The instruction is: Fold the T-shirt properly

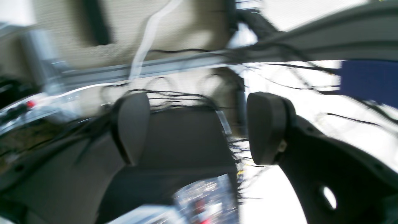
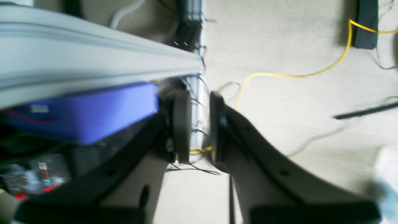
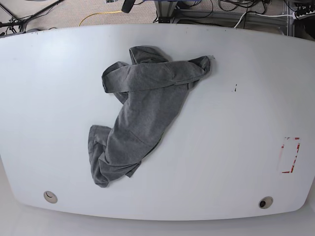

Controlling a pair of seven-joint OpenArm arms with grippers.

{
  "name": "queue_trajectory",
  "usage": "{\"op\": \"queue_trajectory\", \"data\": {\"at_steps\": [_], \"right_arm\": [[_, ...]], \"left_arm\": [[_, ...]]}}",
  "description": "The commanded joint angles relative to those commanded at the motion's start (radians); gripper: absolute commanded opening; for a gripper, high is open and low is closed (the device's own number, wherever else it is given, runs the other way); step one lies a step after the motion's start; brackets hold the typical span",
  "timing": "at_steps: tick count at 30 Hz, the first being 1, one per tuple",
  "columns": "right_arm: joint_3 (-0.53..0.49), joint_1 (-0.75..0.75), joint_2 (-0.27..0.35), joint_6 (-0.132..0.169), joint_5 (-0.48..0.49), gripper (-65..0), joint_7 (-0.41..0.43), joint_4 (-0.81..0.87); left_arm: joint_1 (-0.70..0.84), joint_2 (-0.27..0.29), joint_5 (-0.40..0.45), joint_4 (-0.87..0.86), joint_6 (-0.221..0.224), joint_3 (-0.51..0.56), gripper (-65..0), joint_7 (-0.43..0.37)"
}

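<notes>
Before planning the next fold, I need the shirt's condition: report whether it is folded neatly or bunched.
Bunched, not neatly folded: the T-shirt lies crumpled, with one strip doubled across the top and uneven ends sticking out.

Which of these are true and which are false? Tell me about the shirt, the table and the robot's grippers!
1. The shirt lies on the white table. True.
2. The shirt is folded into a neat square. False: it is crumpled, with a band of cloth lying across its upper part.
3. The left gripper is open. True.
4. The right gripper is holding the shirt. False: there is no cloth between its fingers.
5. A yellow cable shows in the right wrist view. True.
6. The shirt is bright red. False: it is grey.
</notes>
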Motion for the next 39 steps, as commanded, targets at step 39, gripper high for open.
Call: {"op": "queue_trajectory", "data": {"at_steps": [39], "right_arm": [[-0.048,-0.13,0.066,-0.006,0.247,-53.9,-0.114,0.635]], "left_arm": [[0.066,-0.089,0.0,0.717,0.0,-0.086,-5.7,0.127]]}}
